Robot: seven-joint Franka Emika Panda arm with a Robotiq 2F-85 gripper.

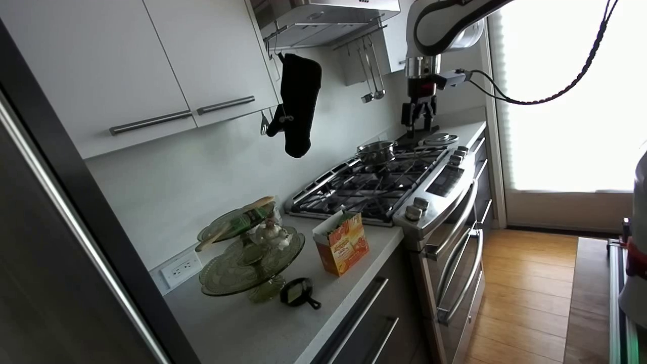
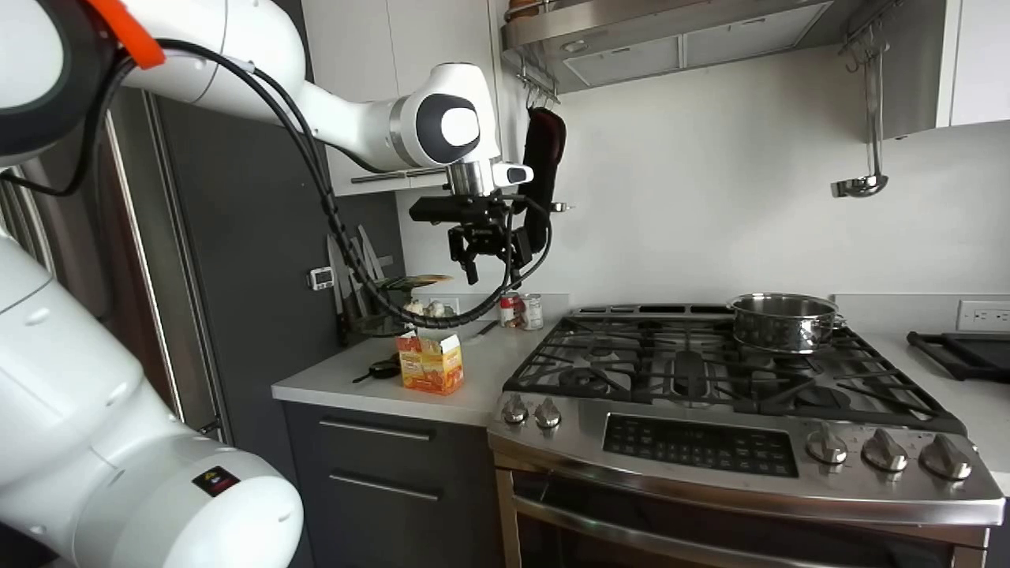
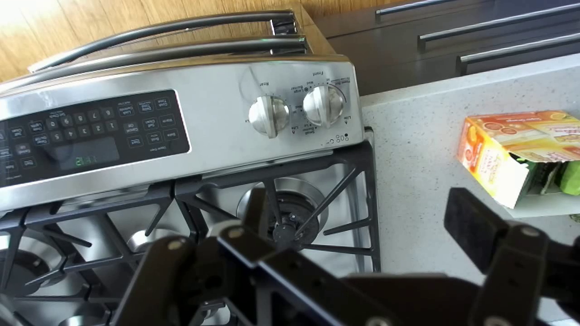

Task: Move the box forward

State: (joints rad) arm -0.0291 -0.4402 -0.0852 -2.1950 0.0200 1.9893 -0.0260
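The box [image 1: 349, 245] is a small orange-red carton with pale print. It stands upright on the counter with its top flaps open, beside the stove's end. It also shows in an exterior view [image 2: 430, 367] and at the right of the wrist view [image 3: 521, 136], where something green is seen inside it. My gripper [image 1: 419, 127] hangs pointing down, well above the counter and stove, apart from the box. It also shows in an exterior view [image 2: 495, 276]. In the wrist view my gripper [image 3: 355, 208] has its fingers wide apart with nothing between them, and the box lies beyond the right finger.
Green glass stands [image 1: 252, 268] and a small black skillet [image 1: 298, 291] are near the box. Cans [image 2: 532, 312] stand at the wall. The gas stove [image 2: 690, 371] adjoins the counter and bears a steel pot [image 2: 781, 327]. A hood [image 2: 671, 39] and black mitt [image 1: 302, 101] hang above.
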